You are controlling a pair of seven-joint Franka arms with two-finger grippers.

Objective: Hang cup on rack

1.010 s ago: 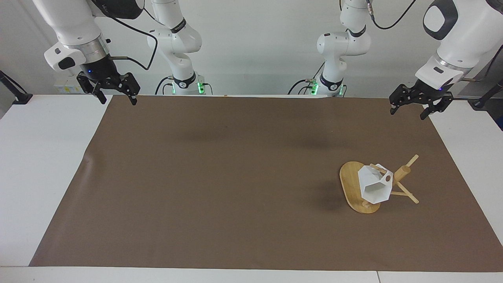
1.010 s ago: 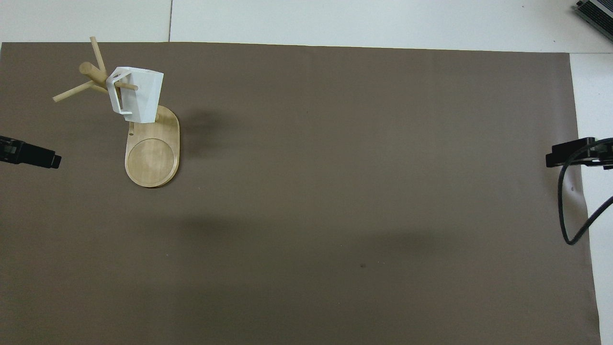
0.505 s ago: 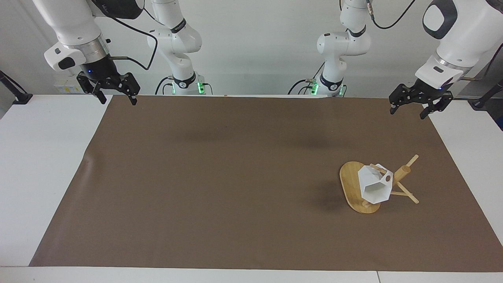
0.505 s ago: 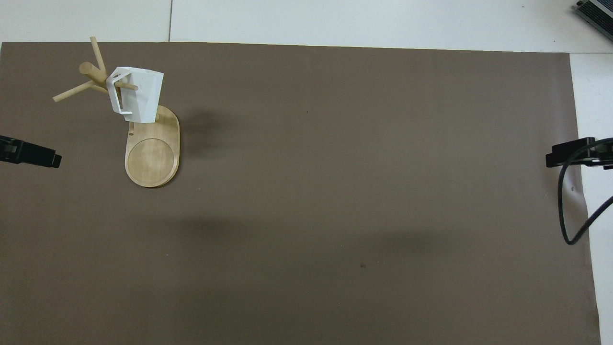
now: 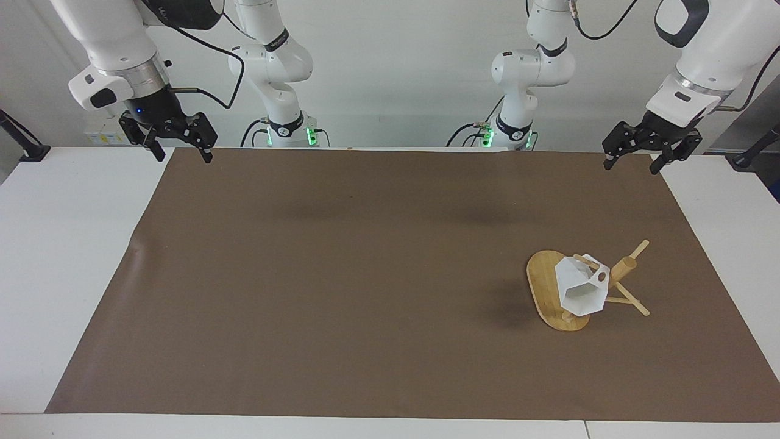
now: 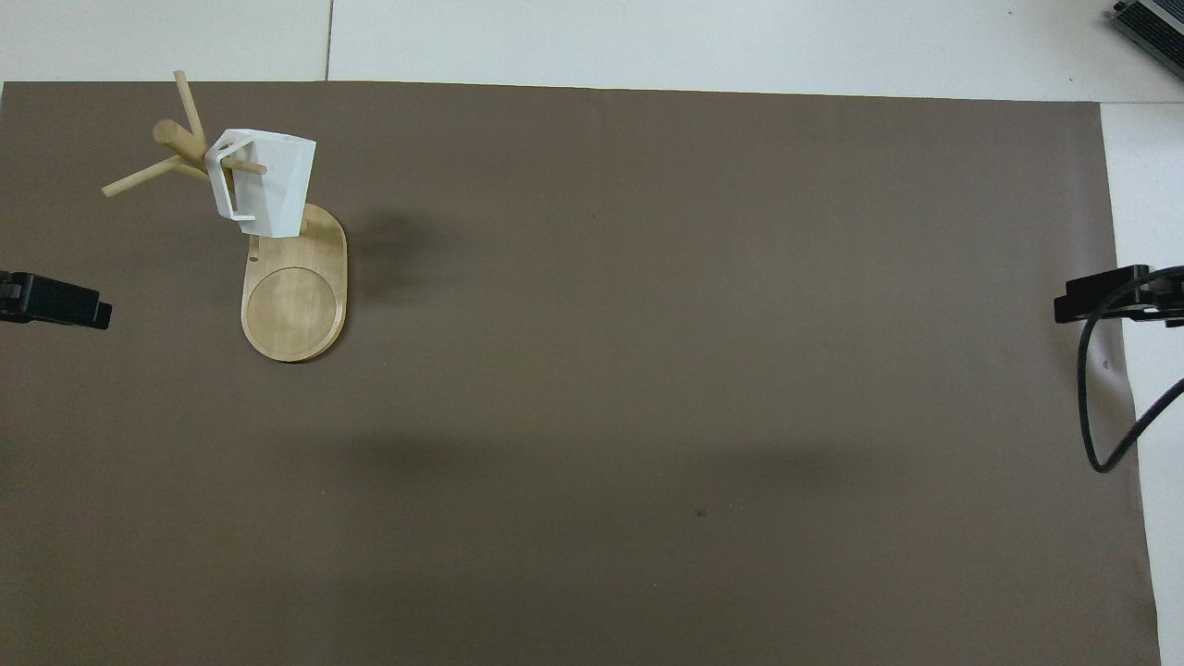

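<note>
The white faceted cup (image 5: 581, 288) hangs by its handle on a peg of the bamboo rack (image 5: 544, 286), which stands toward the left arm's end of the table. In the overhead view the cup (image 6: 268, 185) sits against the rack's post, above the oval base (image 6: 294, 310). My left gripper (image 5: 631, 167) is open and empty, raised over the mat's edge near its base, well apart from the rack. Its tip shows in the overhead view (image 6: 65, 308). My right gripper (image 5: 184, 157) is open and empty, and that arm waits over the mat's edge at its own end.
A brown mat (image 5: 365, 274) covers most of the white table (image 5: 61, 244). A black cable (image 6: 1096, 407) hangs by the right gripper's tip (image 6: 1101, 298). Both arm bases stand along the robots' edge of the table.
The left gripper has risen a little and drawn back toward its base. The cup, the rack and the right arm have not moved.
</note>
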